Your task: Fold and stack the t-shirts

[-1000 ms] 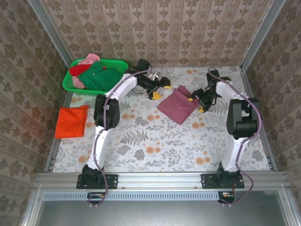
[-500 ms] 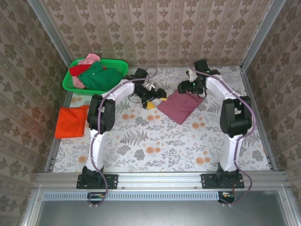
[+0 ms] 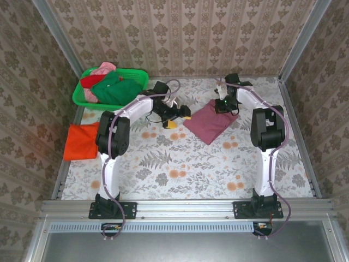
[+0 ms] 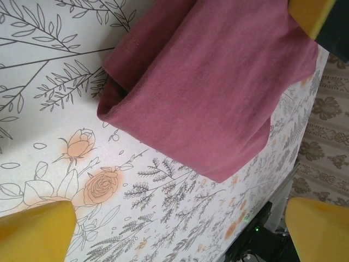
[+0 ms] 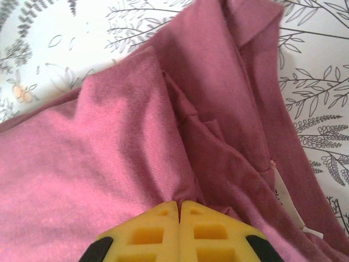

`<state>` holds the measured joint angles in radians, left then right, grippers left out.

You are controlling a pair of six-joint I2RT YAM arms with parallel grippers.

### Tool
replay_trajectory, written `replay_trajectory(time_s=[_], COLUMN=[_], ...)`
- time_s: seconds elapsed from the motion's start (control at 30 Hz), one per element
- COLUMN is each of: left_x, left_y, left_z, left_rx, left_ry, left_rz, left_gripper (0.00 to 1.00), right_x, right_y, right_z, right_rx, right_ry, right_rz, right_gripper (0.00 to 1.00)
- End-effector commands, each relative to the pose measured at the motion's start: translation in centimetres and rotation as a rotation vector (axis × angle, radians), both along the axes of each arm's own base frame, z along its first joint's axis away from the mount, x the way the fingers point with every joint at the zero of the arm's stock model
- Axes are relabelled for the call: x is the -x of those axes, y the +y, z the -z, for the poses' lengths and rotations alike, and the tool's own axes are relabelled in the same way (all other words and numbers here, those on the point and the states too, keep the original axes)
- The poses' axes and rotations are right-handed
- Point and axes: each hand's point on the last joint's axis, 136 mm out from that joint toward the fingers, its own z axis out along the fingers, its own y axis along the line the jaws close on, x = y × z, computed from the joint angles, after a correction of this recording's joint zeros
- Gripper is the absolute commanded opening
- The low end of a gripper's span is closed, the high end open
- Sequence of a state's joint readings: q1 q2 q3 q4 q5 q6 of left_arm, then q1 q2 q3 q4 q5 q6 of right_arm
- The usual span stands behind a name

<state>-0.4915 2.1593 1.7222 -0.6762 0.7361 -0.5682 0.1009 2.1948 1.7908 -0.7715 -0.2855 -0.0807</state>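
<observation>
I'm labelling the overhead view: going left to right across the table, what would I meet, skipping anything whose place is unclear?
orange-red t-shirt → left gripper → maroon t-shirt

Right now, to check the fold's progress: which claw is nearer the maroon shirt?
Right. The right claw is shut on the maroon shirt at its far edge. The left claw hangs open beside its left edge.

Soft matt cloth of the maroon shirt (image 5: 109, 153) (fine weave); smooth printed table cover (image 4: 54, 82).
</observation>
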Motion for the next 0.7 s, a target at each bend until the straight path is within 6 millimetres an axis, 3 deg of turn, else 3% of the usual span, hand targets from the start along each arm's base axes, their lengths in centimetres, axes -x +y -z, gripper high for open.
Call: replay_trajectory(time_s=[0.0,0.07,0.2,0.33,0.43,0.57,0.67], left_x=[0.0,-0.1,-0.1,-0.2,0.0,0.4,0.3], left_y=[-0.1,0.1,0.3,0.5,0.7,1.5,2.3], left_z=[-1.4,-1.5,-1.6,-1.7,-1.6,-1.6,-1.8], left_rx=[0.005,-0.002,-0.015,-0.019,-0.029,-0.054,-0.086], left_ry=[-0.045,-0.053,-0.069,-0.088,-0.085,-0.100,-0.156], left_rz=[-0.001,-0.002,-0.005,-0.006,-0.004,0.001,-0.007], left_gripper=[1.00,1.00,1.00,1.00,1.00,1.00,1.00], right_x=[2.4,3.6,5.5,6.8,6.6,5.9,6.1], right_y=[0.8,1.2,4.2,7.0,8.6,11.7,13.9], right_z=[-1.2,-0.6,-0.7,0.2,0.8,-0.2,-1.9], right_rx=[-0.034,-0.055,-0.179,-0.208,-0.187,-0.261,-0.376], right_ry=[0.052,0.087,0.078,0.107,0.125,0.130,0.143], right_rz=[-0.030,0.007,0.031,-0.046,-0.108,-0.168,-0.220], right_gripper=[0.00,0.00,0.02,0.04,0.04,0.07,0.15])
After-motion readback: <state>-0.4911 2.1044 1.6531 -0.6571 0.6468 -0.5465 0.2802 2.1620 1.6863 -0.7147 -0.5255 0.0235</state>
